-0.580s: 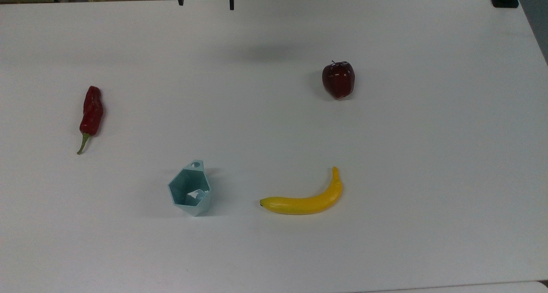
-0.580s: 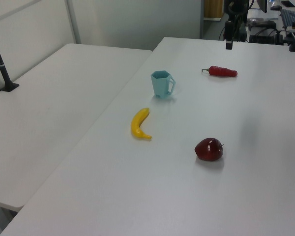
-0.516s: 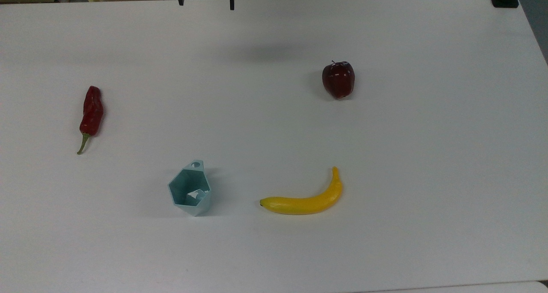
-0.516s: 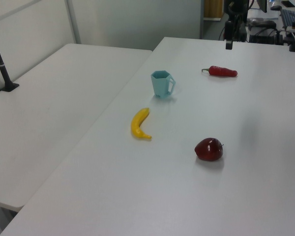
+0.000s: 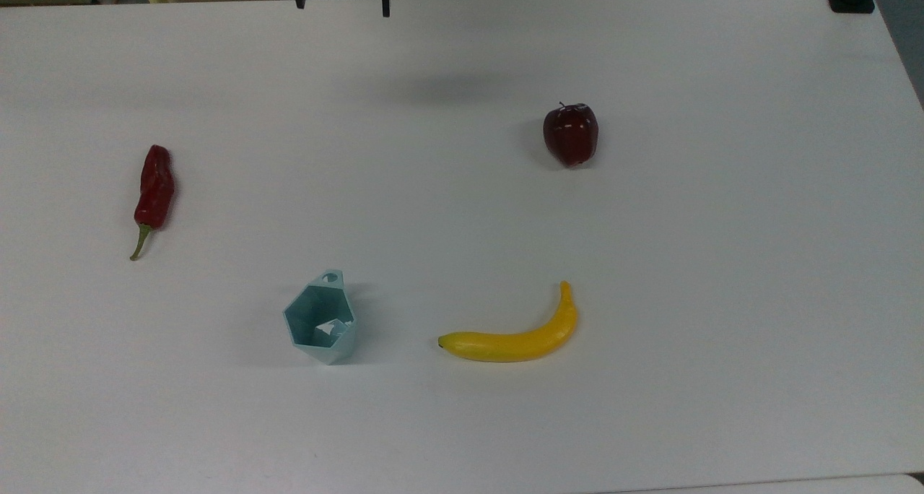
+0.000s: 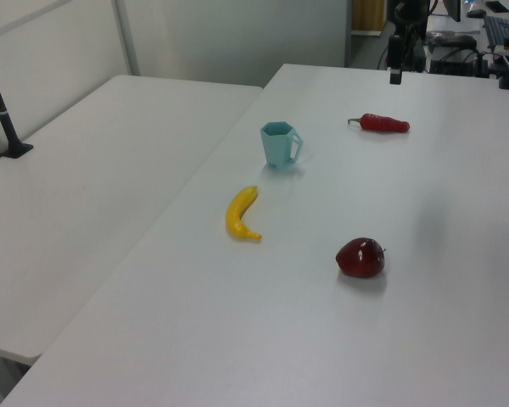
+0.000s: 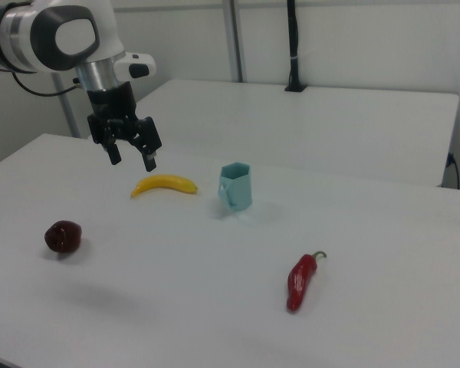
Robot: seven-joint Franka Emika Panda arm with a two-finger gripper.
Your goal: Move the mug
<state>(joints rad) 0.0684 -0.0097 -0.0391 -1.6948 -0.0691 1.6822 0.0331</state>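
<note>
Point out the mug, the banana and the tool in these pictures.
mug point(image 5: 321, 322), top view, on the inner wall just below the rim.
banana point(image 5: 514, 341), top view, on the middle of its curved body.
tool point(image 7: 131, 158), right view, midway between its two open fingertips, above the table.

1. The white tabletop point(image 5: 462, 422) carries four things, all well apart from one another.
2. The mug point(image 5: 321, 325) stands upright on it, pale teal with faceted walls, its angular loop handle pointing toward the top view's upper edge.
3. A yellow banana point(image 5: 516, 333) lies flat on the top view's right of the mug, its curve opening upward in the top view.
4. A dark red apple point(image 5: 570, 133) sits farther up the top view, above the banana.
5. A red chili pepper point(image 5: 154, 194) lies near the top view's left, green stem toward the lower edge.
6. A second white surface point(image 6: 93, 195), apparently a separate table, adjoins it on the left view's left.
</note>
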